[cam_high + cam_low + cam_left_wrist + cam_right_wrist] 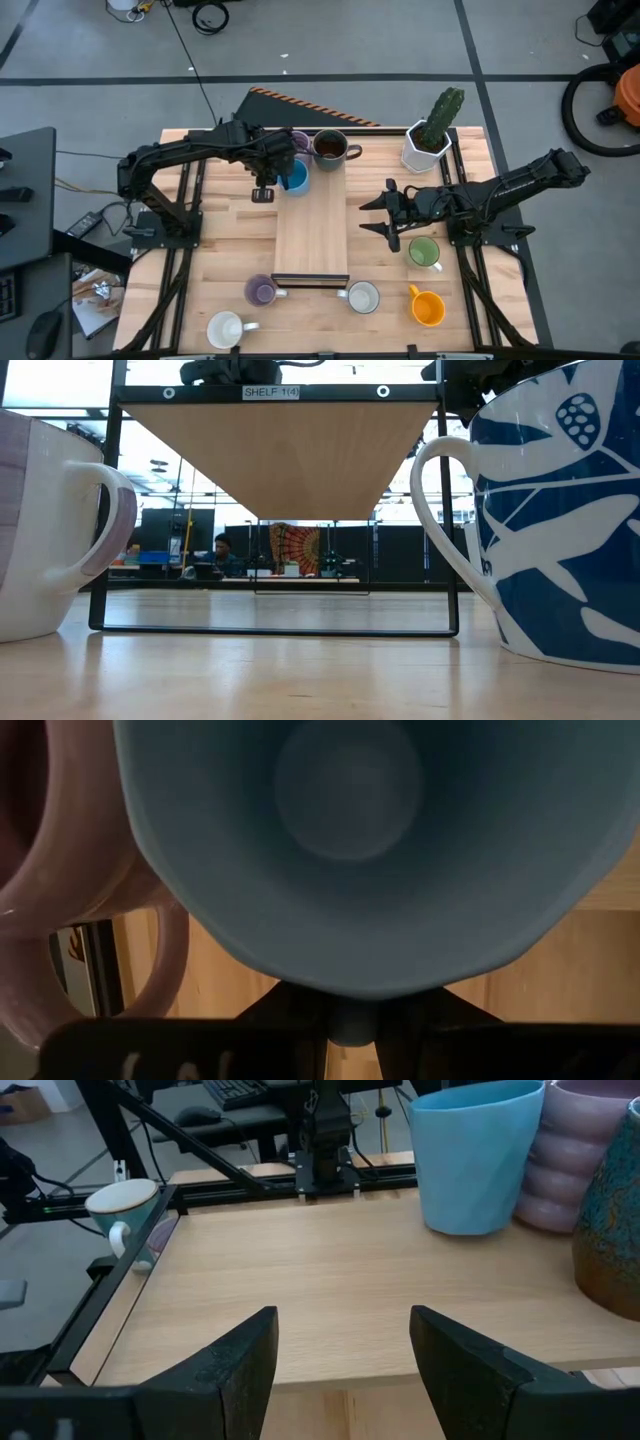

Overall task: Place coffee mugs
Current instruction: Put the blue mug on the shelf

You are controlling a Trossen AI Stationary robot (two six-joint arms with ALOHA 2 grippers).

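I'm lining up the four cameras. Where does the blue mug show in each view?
High view: blue mug at the shelf board's far left corner, under the left gripper.
Low view: not in it; the blue-and-white patterned mug there is another one.
Left wrist view: fills the frame, seen from above.
Right wrist view: upper right, standing on the board.
Shared landmark: the purple mug beside it.

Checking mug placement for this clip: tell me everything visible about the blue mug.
The blue mug is light blue, smooth and matte, tapering toward its base, empty inside. It stands upright at the shelf board's far left corner, close beside a purple mug; its handle shows between the left gripper's fingers. The left gripper is at its handle, closed on it as far as the left wrist view shows.
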